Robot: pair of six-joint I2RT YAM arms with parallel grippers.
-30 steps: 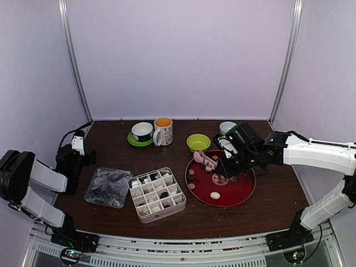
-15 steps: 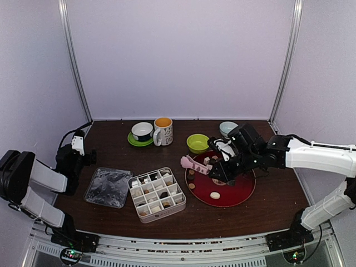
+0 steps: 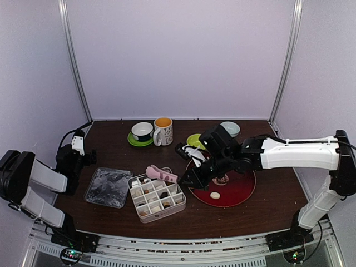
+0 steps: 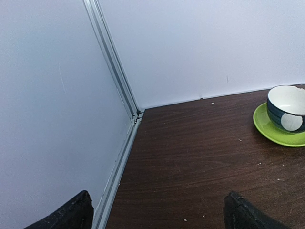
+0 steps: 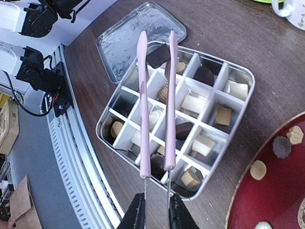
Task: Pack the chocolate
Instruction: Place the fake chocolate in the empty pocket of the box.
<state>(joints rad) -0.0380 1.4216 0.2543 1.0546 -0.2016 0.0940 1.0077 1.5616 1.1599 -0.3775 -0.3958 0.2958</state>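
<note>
My right gripper (image 5: 156,210) is shut on the handles of the pink tongs (image 5: 155,105). The tong tips pinch a dark brown square chocolate (image 5: 158,56) above the far corner of the divided metal box (image 5: 249,81). Several box cells hold dark, tan and cream chocolates. In the top view the right gripper (image 3: 187,179) hangs between the box (image 3: 178,203) and the red plate (image 3: 239,194), with the tongs (image 3: 161,173) over the box. Loose chocolates lie on the plate (image 5: 286,200), such as a cream one (image 3: 214,195). My left gripper (image 4: 157,217) is open and empty at the table's far left (image 3: 78,151).
The box's clear lid (image 3: 108,187) lies left of the box. At the back stand a cup on a green saucer (image 3: 142,132), a mug (image 3: 163,130), a green bowl (image 3: 193,139) and a pale bowl (image 3: 230,128). The cup also shows in the left wrist view (image 4: 286,112).
My right arm has swung left from the red plate to over the box, carrying the tongs and the dark chocolate. The left arm has not moved.
</note>
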